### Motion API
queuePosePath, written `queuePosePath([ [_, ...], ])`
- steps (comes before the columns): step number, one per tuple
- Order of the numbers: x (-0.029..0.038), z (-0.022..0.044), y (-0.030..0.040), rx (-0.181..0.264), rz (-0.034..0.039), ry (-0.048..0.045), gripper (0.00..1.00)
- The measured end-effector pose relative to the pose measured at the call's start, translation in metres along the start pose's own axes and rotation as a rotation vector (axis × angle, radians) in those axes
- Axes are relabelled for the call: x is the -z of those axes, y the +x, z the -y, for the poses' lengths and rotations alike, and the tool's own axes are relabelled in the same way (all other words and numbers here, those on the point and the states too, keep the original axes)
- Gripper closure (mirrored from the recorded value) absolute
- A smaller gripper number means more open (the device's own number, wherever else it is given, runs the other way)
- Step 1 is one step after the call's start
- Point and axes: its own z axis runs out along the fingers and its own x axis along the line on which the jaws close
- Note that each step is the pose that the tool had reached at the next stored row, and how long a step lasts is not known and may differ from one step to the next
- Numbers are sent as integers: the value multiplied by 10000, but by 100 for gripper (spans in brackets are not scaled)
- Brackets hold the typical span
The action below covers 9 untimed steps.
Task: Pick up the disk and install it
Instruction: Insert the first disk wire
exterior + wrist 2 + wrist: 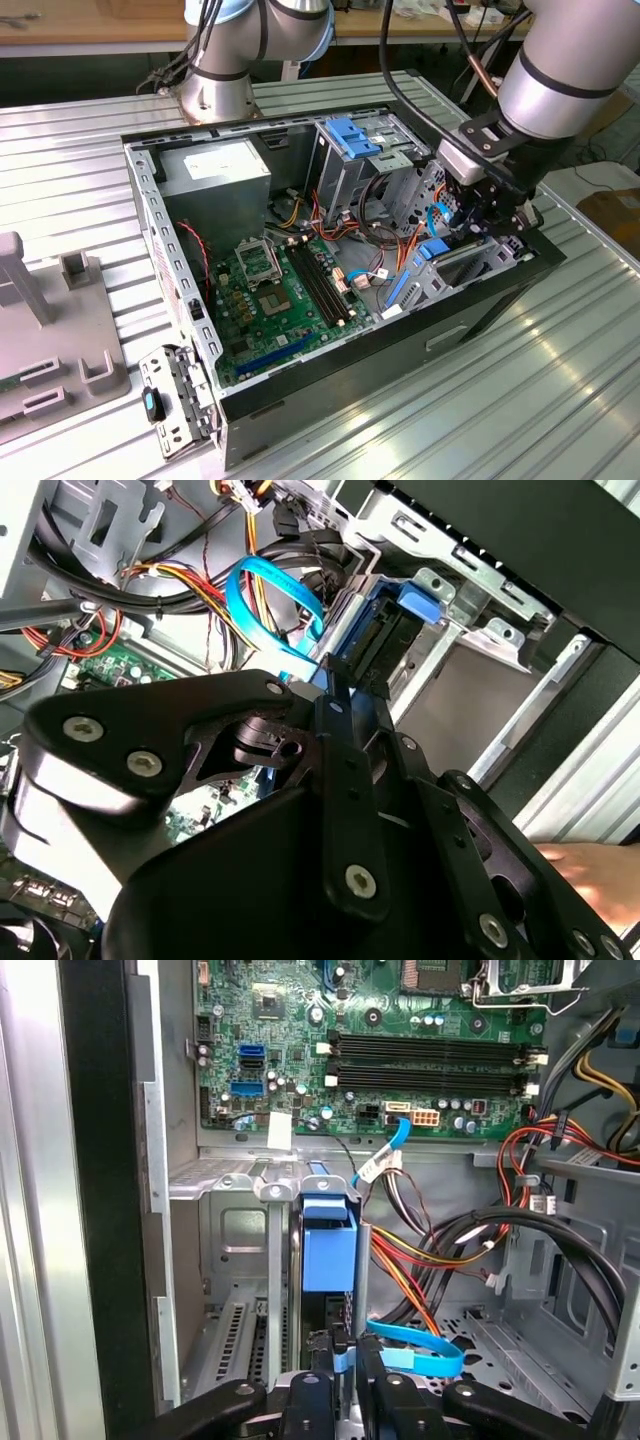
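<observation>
Inside the open computer case (180, 300) on the ribbed metal surface (560, 390), low at the corner on the exterior view's right. Hand (345, 1375) closed narrowly on the edge of the disk (328, 1245), held on edge, blue rail showing, partly within the grey metal bay (235, 1250). Just beside: a light-blue flat cable (420, 1345). Green motherboard (400, 1040) well beyond the bay.

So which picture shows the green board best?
The exterior view: the whole board lies open in the case. The first wrist view shows one part of it with the memory slots, cut off at the edge. The second wrist view shows a small patch behind cables.
</observation>
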Motion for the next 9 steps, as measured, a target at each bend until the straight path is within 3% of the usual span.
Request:
queuePosePath([
  [2,36,7,-2,-1,1,0,76],
  [3,97,19,-6,-1,1,0,76],
  [6,126,32,-8,0,1,-16,76],
  [7,126,50,-8,-6,3,-75,76],
  [9,125,56,-7,-7,1,-92,76],
])
